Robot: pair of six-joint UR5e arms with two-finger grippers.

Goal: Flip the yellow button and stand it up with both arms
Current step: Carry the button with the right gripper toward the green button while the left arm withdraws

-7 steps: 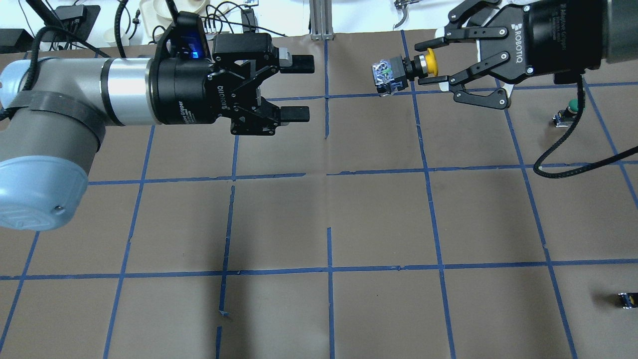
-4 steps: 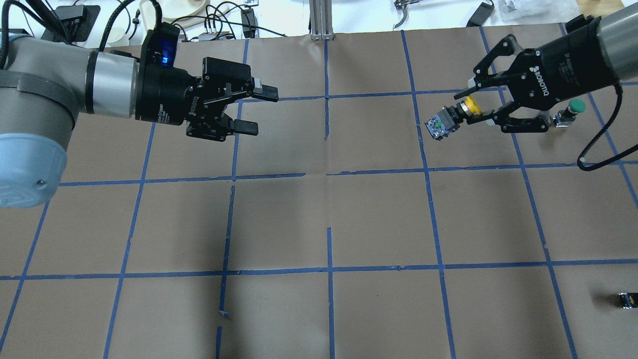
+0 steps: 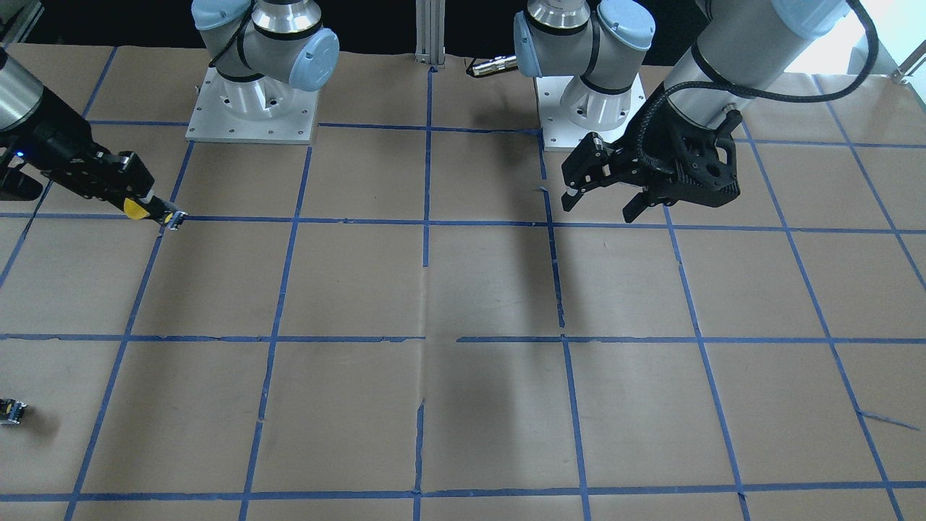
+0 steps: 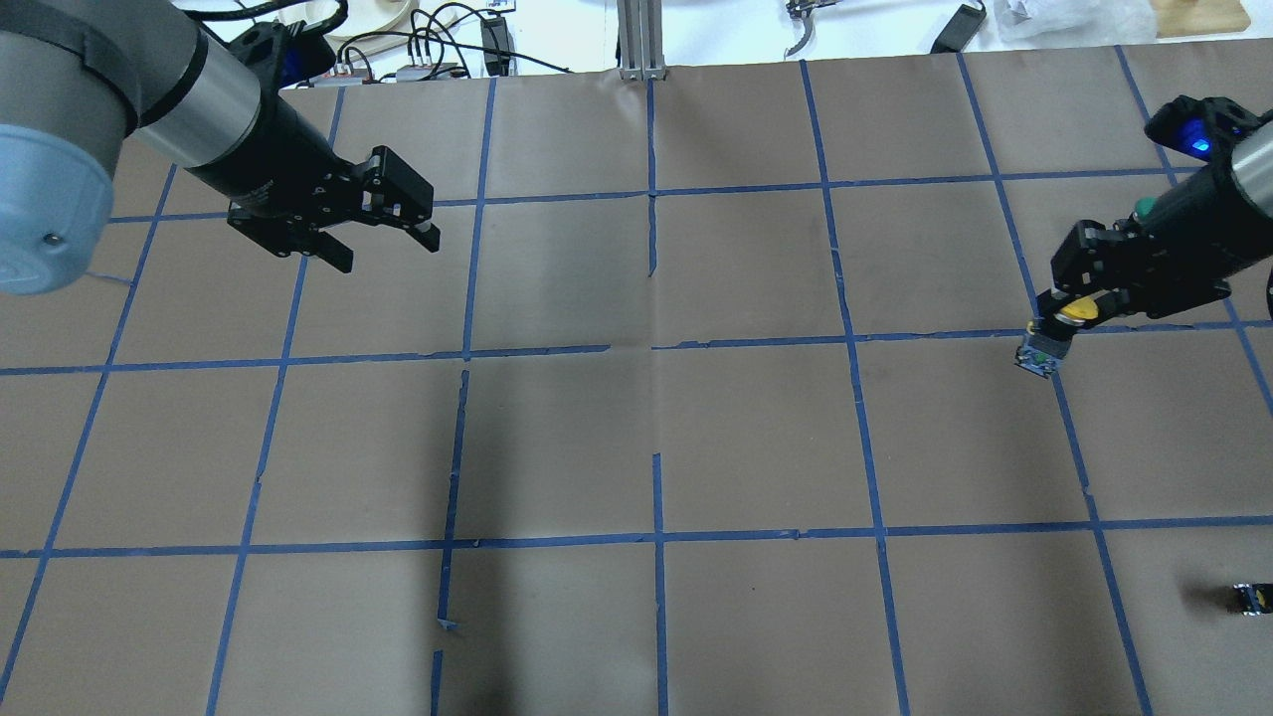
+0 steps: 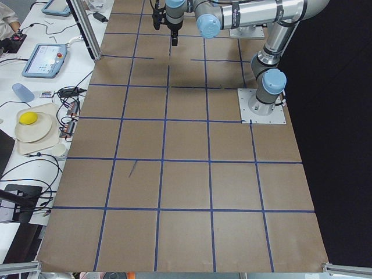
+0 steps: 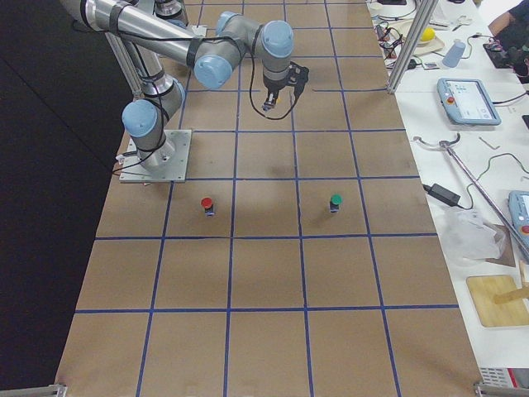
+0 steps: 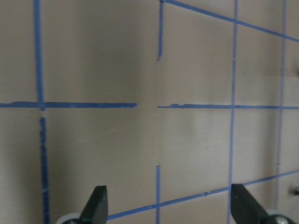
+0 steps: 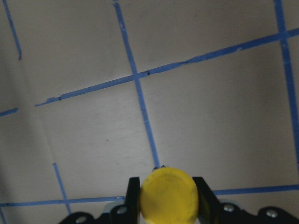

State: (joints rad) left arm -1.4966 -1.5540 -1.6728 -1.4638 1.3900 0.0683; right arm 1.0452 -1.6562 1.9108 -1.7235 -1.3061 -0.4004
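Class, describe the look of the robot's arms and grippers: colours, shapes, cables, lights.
The left arm and right arm are silver tubes with light-blue joint caps. The left gripper and right gripper are black, two-fingered, each with a blue light. A black braided cable runs along the left arm.

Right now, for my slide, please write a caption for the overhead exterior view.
Right gripper holds the yellow button by its cap over the taped table; left gripper open, empty.

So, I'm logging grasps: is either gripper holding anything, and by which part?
The right gripper holds the yellow button by its cap, body pointing toward the table; the left gripper is open and empty.
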